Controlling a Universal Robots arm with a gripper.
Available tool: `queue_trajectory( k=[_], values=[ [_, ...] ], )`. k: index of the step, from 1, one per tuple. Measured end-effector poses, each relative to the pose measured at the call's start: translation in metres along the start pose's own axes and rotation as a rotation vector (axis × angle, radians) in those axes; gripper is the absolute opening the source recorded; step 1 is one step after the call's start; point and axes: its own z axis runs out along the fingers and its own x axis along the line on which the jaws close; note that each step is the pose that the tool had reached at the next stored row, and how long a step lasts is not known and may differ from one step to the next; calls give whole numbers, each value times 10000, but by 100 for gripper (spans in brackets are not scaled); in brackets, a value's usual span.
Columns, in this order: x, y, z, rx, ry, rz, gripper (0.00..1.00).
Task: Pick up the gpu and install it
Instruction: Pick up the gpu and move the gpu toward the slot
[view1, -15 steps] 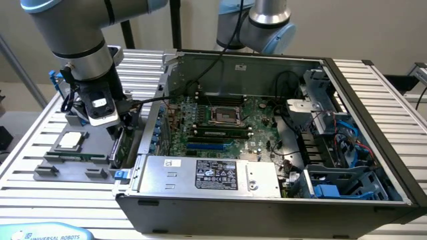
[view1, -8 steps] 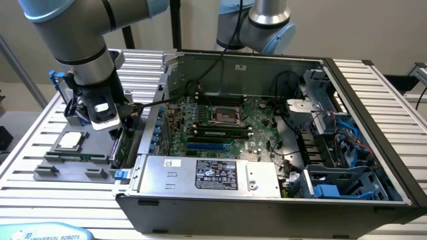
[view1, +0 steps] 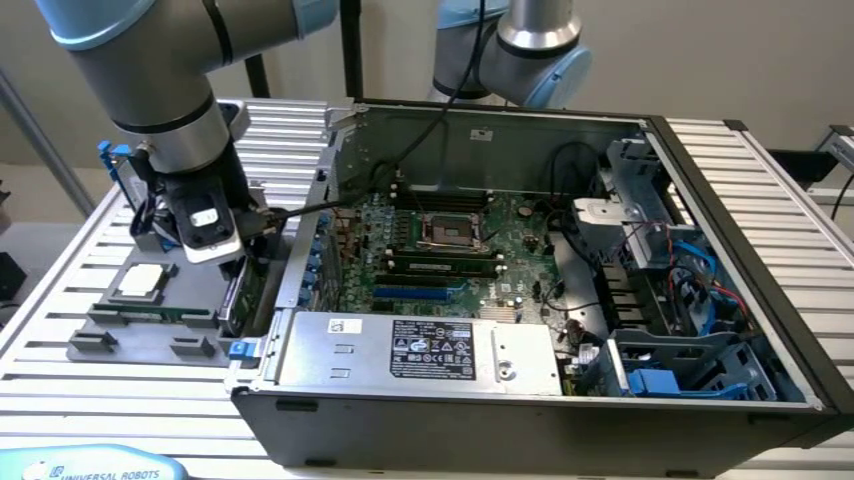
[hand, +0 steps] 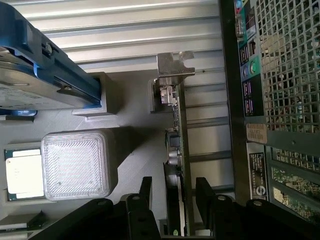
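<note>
The gpu (hand: 178, 130) stands on its long edge in a slot of the grey holder tray (view1: 147, 335), its silver bracket (hand: 175, 65) at the far end. In the exterior view the gpu (view1: 238, 295) is a thin dark card just outside the computer case's left wall. My gripper (hand: 175, 200) is open and lowered over the card. One black finger (hand: 146, 189) stands on each side of it with a gap to the card. My gripper (view1: 224, 262) hangs from the arm directly above the tray.
The open computer case (view1: 747, 200) lies to the exterior view's right, with motherboard (view1: 441, 240) and power supply (view1: 414, 350) inside. On the tray sit a processor chip (hand: 20, 172), a translucent white square block (hand: 75, 165) and a hard drive in a blue frame (hand: 35, 80).
</note>
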Motion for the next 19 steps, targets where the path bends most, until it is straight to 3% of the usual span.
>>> queue_trajectory(
  k=[6,8,9,19],
  values=[
    [1,0,18,8,-2,21,48],
    [1,0,19,7,-2,20,46],
    [1,0,19,7,-2,21,39],
    [3,13,20,25,-5,19,39]
  ],
)
